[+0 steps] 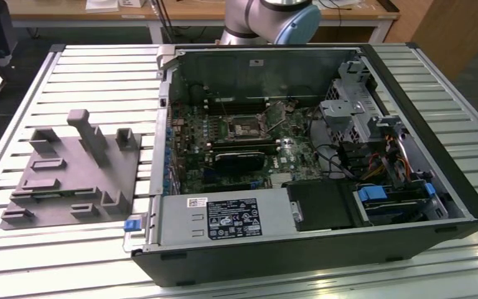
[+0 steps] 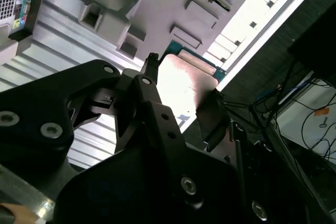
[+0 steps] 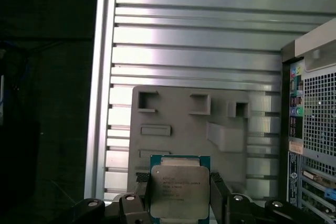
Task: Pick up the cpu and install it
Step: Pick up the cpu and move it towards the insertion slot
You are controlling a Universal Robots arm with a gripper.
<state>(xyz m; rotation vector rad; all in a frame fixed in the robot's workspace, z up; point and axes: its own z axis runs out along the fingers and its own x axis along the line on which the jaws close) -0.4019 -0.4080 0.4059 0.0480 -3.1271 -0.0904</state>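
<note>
Silver metal tops the cpu (image 3: 180, 187), a flat square chip with a thin green edge, and the tool (image 3: 179, 205) is clamped on it, one dark finger (image 3: 140, 186) pressed to each of two opposite sides. In the second wrist view the cpu (image 2: 189, 77) shows as a bright plate caught at its edges between the tool's (image 2: 181, 94) black fingers (image 2: 211, 115). Behind the chip in both wrist views lies the grey fixture block (image 3: 189, 124), flat on the slatted aluminium surface (image 3: 199, 51), with its raised tabs and shallow pockets facing the cameras. Beside the block stands the perforated rear panel of the computer case (image 3: 315, 129). In the exterior view the fixture block (image 1: 73, 168) sits on the surface (image 1: 98, 81) at the exterior view's left, just beside the open computer case (image 1: 422, 205). Inside the case, the dark square socket (image 1: 246, 128) lies on the motherboard (image 1: 222, 162). The arm's base (image 1: 272, 22) rises behind the case.
</note>
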